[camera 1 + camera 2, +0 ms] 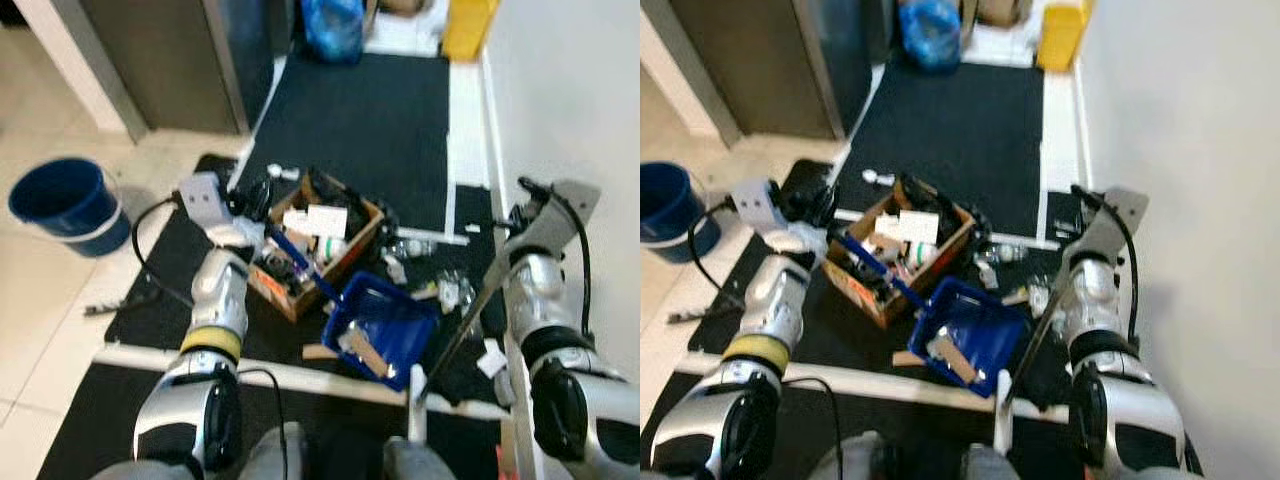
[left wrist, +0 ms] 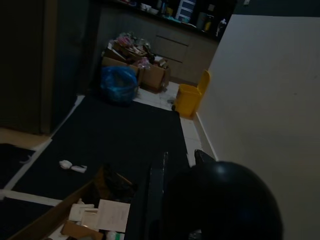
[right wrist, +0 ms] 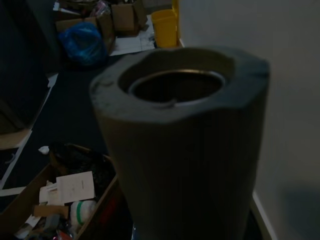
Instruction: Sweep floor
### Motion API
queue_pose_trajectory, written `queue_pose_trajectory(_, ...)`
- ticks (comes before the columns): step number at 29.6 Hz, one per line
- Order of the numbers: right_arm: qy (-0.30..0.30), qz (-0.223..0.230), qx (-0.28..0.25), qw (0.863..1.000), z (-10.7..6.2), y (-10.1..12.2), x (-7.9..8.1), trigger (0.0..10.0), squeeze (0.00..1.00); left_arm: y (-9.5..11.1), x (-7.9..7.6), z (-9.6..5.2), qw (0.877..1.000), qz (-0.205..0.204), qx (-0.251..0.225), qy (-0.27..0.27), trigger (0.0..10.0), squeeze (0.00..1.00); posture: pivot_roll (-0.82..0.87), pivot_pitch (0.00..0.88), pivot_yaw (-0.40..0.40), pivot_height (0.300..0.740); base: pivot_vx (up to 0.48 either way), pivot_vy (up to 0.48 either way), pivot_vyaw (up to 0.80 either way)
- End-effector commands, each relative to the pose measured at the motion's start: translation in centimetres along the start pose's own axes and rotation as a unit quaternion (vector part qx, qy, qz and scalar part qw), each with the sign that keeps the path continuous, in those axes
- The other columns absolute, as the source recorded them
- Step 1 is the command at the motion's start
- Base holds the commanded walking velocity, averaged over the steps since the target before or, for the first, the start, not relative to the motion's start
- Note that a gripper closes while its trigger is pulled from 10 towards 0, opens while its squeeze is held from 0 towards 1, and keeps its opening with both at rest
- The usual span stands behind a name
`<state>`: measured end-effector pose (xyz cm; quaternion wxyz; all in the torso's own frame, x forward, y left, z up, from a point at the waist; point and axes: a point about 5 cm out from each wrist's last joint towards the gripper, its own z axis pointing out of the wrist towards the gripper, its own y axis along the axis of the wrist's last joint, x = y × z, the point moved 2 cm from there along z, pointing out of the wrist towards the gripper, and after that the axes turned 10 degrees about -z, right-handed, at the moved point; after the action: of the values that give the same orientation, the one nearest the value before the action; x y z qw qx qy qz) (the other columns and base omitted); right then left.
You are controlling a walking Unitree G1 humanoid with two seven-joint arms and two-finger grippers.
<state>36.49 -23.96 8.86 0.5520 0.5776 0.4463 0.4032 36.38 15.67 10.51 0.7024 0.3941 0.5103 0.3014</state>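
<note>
A blue dustpan (image 1: 385, 315) rests on the black mat (image 1: 370, 120) in front of me, with pale scraps (image 1: 362, 350) in it. Its long blue handle (image 1: 300, 262) slants up to my left gripper (image 1: 252, 207), which looks shut on the handle's top. My right gripper (image 1: 527, 218) is by the wall, shut on a thin grey broom handle (image 1: 460, 325) that slopes down toward my feet. The handle's hollow grey end (image 3: 190, 150) is close up in the right wrist view. Small bits of litter (image 1: 448, 288) lie on the mat between dustpan and right arm.
An open cardboard box (image 1: 318, 235) full of rubbish sits just behind the dustpan. A blue bucket (image 1: 68, 205) stands on the tiles at left. Farther off are a blue bag (image 1: 333, 28) and a yellow bin (image 1: 468, 26). A white wall (image 1: 570, 90) runs along the right.
</note>
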Motion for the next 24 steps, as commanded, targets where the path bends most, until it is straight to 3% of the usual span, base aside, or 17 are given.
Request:
queue_pose_trajectory(1, -0.005, 0.012, -0.014, 1.0, 0.17, 0.59, 0.01, 10.0, 0.0, -0.52, -0.5, 0.28, 1.0, -0.026, 0.007, -0.007, 10.0, 0.0, 0.1, 0.0, 0.007, 0.74, 0.0, 0.0, 0.0)
queue_pose_trajectory(24, -0.001, 0.012, -0.012, 1.0, 0.12, 0.47, 0.35, 10.0, 0.0, -0.84, -0.42, 0.11, 1.0, -0.021, 0.016, -0.008, 10.0, 0.0, 0.1, 0.0, 0.008, 0.74, 0.247, 0.0, 0.0)
